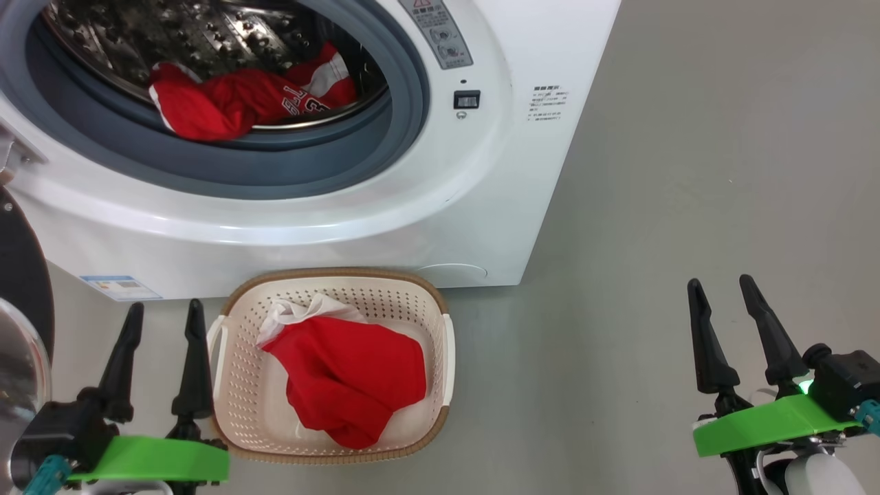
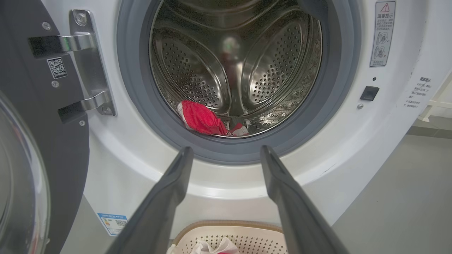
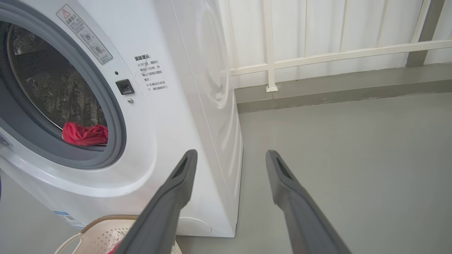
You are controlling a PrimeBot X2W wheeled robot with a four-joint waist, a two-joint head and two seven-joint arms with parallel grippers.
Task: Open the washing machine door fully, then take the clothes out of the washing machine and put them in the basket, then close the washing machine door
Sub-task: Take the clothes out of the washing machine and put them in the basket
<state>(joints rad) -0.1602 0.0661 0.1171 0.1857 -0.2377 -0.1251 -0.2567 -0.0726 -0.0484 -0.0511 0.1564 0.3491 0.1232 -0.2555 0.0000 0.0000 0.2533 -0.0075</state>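
1. The machine (image 1: 495, 206) stands at the far left on a grey floor (image 1: 687, 172), its front turned toward the robot and its round mouth uncovered.
2. The door (image 1: 24, 275) is swung wide open to the left. Its black rim and a piece of its glass bowl show at the left edge of the head view, and the left wrist view shows it hung on a metal hinge (image 2: 90, 63).
3. A red garment (image 1: 240, 103) with white trim and white lettering lies low in the steel drum (image 1: 206, 34), bunched at the front lip just inside the grey ring (image 1: 289, 165).
4. The basket (image 1: 330, 275) sits on the floor near the machine's front, below the mouth. It holds clothes (image 1: 350, 378): a crumpled red piece on top, with white cloth (image 1: 302, 309) showing at its far left corner.
5. The left gripper (image 1: 166, 306) hangs just left of the basket, released, its fingers spread with nothing between them. The right finger is close beside the basket's left handle (image 1: 215, 344). Its wrist view looks between the fingers into the drum.
6. The right gripper (image 1: 720, 280) is well right of the basket, over the floor, likewise released and empty. Its wrist view looks past the machine's right corner to a white railing (image 3: 317, 56) at the far wall.
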